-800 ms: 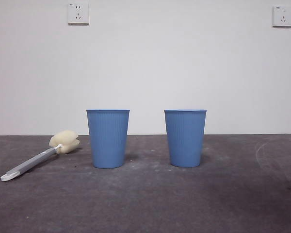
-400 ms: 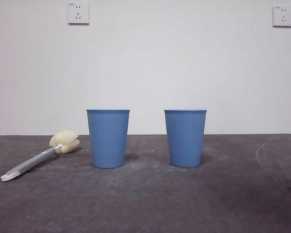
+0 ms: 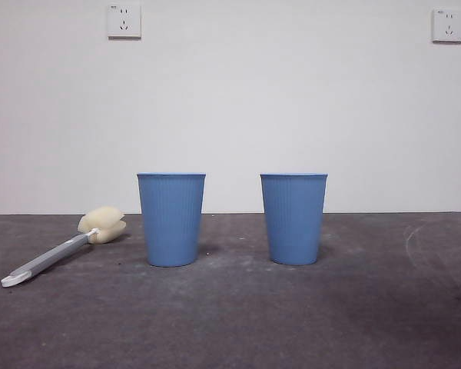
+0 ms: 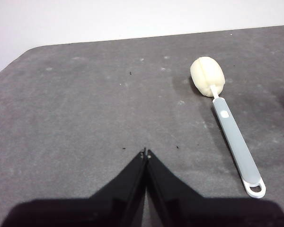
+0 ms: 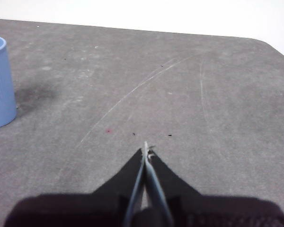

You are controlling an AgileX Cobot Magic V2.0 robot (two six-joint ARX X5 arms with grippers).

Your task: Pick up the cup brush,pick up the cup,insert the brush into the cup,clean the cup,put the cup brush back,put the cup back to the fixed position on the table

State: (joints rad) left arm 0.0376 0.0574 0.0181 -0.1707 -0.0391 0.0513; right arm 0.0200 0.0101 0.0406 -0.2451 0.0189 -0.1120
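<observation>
Cup (image 5: 1,82) cut by right wrist frame edge; neither arm visible in front view.

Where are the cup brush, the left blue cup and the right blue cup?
cup brush (image 3: 50,258): front view, middle of grey handle.
left blue cup (image 3: 171,223): front view, ribbed side.
right blue cup (image 3: 293,221): front view, ribbed side.
</observation>
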